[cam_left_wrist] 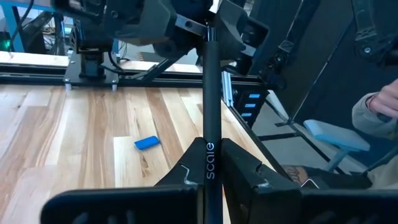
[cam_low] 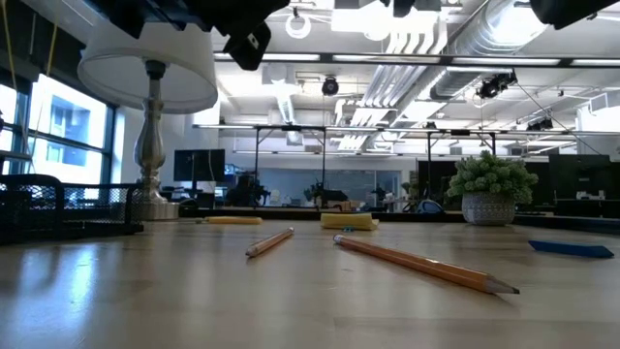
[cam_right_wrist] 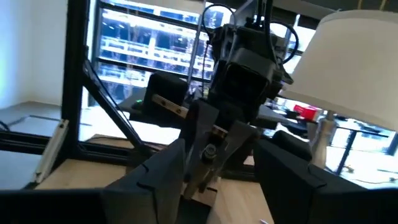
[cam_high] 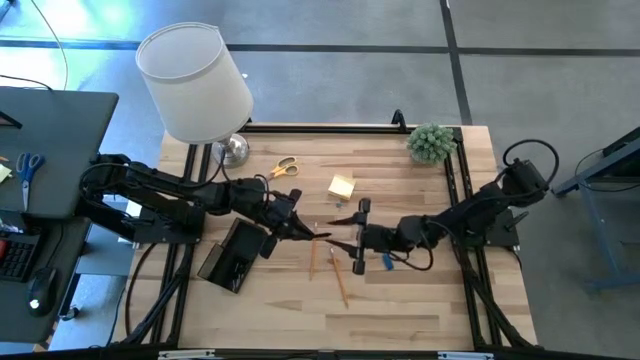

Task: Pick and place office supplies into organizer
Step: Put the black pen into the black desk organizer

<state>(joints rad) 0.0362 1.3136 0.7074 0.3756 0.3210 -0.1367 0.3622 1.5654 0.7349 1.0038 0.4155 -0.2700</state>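
Observation:
A black pen hangs level above the table's middle, between my two grippers. My left gripper comes from the left and is shut on the pen. My right gripper faces it from the right and is open. Its fingers stand on either side of the pen's far end; I cannot tell whether they touch it. The black organizer lies under my left arm. Two pencils, a blue piece, a yellow sticky pad and yellow scissors lie on the table. My left gripper pinches the pen near its left end between its two fingers. The fingers come level from the table's left and lie along the pen, which sticks straight out beyond them toward my right gripper. The pen is lifted clear of the table.
A white-shaded lamp stands at the far left and a small green plant at the far right corner. Tiny blue clips lie near the sticky pad. A person's hand shows beyond the table's front side.

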